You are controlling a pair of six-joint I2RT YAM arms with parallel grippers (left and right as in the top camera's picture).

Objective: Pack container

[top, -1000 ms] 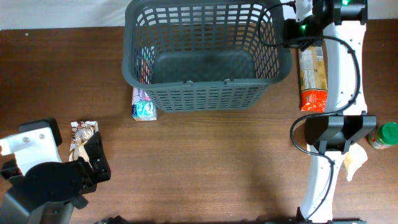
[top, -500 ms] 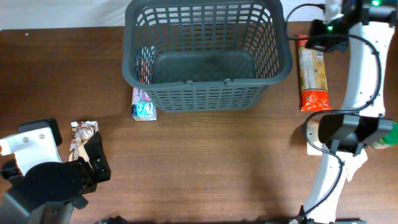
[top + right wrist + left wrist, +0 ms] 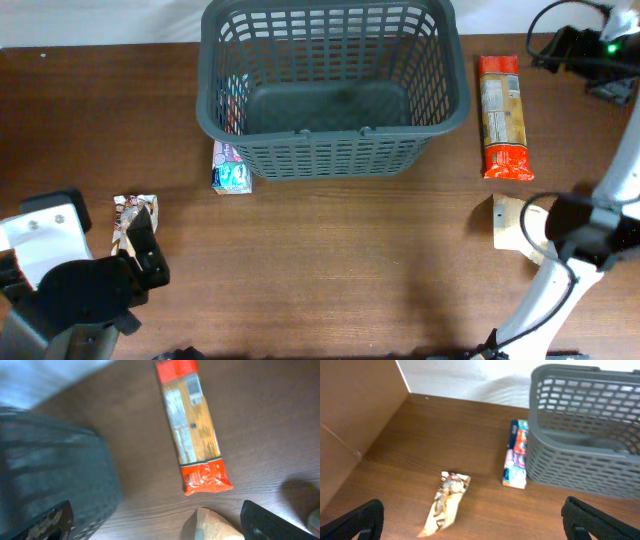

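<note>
Brown wooden tabletop, seen from above and from both wrists: the left gripper hangs with its jaws spread wide, holding nothing, near a crumpled snack wrapper. The right gripper (likewise spread and empty) hovers above an orange-and-red packet. At the table's far edge stands the container, with a colourful carton just beside its front left corner and the packet lying near its right wall.
</note>
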